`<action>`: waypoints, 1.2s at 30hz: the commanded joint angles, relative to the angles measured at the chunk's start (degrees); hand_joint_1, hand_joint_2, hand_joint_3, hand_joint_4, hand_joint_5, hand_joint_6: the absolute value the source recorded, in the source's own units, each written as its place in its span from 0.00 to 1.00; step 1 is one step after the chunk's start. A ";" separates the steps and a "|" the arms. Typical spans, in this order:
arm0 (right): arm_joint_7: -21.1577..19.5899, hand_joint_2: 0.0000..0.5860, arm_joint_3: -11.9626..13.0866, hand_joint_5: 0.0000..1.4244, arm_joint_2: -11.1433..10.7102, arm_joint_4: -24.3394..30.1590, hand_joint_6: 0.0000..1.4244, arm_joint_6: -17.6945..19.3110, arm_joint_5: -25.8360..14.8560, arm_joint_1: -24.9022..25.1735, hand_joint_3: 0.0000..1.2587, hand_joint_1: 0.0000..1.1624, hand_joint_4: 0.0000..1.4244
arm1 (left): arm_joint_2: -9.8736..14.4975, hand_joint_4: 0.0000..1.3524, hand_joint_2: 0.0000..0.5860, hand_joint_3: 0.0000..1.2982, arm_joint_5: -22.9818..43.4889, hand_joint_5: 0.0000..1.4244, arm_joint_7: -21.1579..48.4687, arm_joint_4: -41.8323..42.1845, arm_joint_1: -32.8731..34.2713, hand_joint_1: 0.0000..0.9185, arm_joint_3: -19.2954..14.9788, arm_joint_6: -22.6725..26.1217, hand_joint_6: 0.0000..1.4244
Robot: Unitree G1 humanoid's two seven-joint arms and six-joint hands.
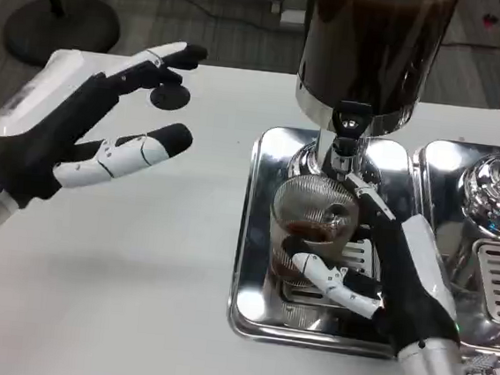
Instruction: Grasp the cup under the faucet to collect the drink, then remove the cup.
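Currently mid-fill, by the look of it. Glass cup [311, 229] upright on the grille of the steel drip tray [258, 241], near the tray's middle, toward its left side, directly under the faucet [348, 135] of the dark drink dispenser [370, 48]. Placed there so the stream lands inside; a shallow layer of brown drink visible low in the cup, so probably early in the fill.

Right hand [384, 271] wrapped around the cup from its right side, thumb across the front wall, other fingers reaching up behind toward the faucet base. Gripping the cup, likely both to keep it steady under the spout and to be ready for the lift-out. Whether any finger is pressing the tap lever: cannot tell.

Left hand [87, 136] raised over the table [133, 300] near its far left edge, fingers spread wide, holding nothing. Well apart from the tray, apparently just waiting out of the way.

Second tray [465, 164] with another machine base at the table's right edge, not involved.

Next: hold until level rises, then draw the cup toward the tray's front edge, kept upright to avoid slosh.
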State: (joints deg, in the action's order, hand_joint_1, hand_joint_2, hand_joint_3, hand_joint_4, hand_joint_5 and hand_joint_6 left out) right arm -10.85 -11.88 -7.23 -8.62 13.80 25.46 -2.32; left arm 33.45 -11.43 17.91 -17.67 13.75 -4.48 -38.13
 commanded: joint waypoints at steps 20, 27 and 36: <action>1.60 0.30 -1.23 0.19 -0.73 0.93 0.26 -1.36 1.14 0.30 0.04 0.55 0.06 | 1.59 0.18 0.30 0.19 0.82 0.19 0.25 -1.99 -0.33 0.00 -0.28 0.19 0.18; 1.98 0.30 -1.36 0.19 -0.82 1.23 0.26 -2.16 1.73 0.54 0.04 0.54 0.06 | 1.66 0.19 0.31 0.21 1.04 0.20 0.47 -2.48 -0.27 0.00 -0.23 0.22 0.18; 1.32 0.30 -1.60 0.26 -0.65 2.47 0.31 -4.06 3.35 0.23 0.12 0.63 0.12 | 1.78 0.21 0.31 0.22 1.48 0.21 0.73 -2.73 -0.23 0.00 -0.23 0.41 0.18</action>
State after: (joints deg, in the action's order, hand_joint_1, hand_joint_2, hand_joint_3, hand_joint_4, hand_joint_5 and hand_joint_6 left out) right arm -9.47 -13.06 -7.66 -6.74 10.63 28.12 -2.08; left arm 34.19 -10.98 18.03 -19.97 13.64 -4.70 -38.00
